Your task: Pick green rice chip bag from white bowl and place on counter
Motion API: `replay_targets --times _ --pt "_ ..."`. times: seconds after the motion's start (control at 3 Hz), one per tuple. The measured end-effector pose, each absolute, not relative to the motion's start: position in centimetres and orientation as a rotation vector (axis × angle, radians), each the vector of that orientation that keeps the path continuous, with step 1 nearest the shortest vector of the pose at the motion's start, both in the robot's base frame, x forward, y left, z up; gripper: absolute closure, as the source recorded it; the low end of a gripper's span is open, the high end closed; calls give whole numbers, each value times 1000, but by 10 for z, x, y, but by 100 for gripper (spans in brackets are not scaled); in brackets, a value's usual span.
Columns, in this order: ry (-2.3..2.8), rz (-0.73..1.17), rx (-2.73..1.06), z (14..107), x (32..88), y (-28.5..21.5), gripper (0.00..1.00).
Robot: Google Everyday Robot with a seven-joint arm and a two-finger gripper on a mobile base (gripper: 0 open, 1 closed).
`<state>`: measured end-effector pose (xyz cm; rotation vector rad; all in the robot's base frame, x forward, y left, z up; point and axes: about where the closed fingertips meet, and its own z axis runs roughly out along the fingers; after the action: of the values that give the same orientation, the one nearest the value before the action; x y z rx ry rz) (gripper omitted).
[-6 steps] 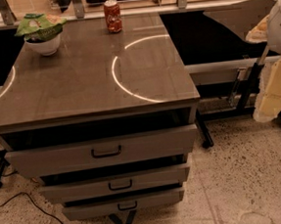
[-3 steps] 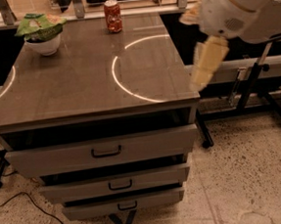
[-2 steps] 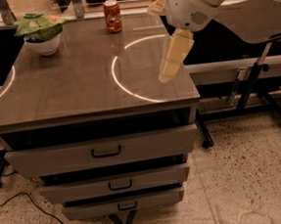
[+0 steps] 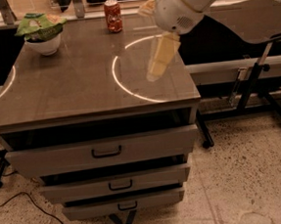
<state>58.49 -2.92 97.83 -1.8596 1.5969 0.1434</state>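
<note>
The green rice chip bag (image 4: 39,25) lies crumpled in the white bowl (image 4: 44,46) at the far left corner of the counter (image 4: 69,86). My gripper (image 4: 159,58) hangs over the right half of the counter, above the white curved line, well to the right of the bowl. Only its pale yellowish finger, pointing down, shows below the white arm housing.
A red soda can (image 4: 113,16) stands upright at the counter's far edge, between the bowl and my arm. Three grey handled drawers (image 4: 104,151) sit under the counter, pulled slightly open. A dark table and metal legs (image 4: 255,74) stand to the right. A cable lies on the floor at left.
My arm has swung in from the right edge of the view and now sits over the right half of the counter. The bag, bowl and can have not moved.
</note>
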Motion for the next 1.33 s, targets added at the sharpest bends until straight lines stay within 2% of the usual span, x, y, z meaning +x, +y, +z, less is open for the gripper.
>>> replay_targets --times 0.33,1.0,1.33 --pt "1419 163 -1853 969 654 41 0" --pt "1163 156 -1767 996 744 143 0" --pt "1121 147 -1728 1016 755 156 0"
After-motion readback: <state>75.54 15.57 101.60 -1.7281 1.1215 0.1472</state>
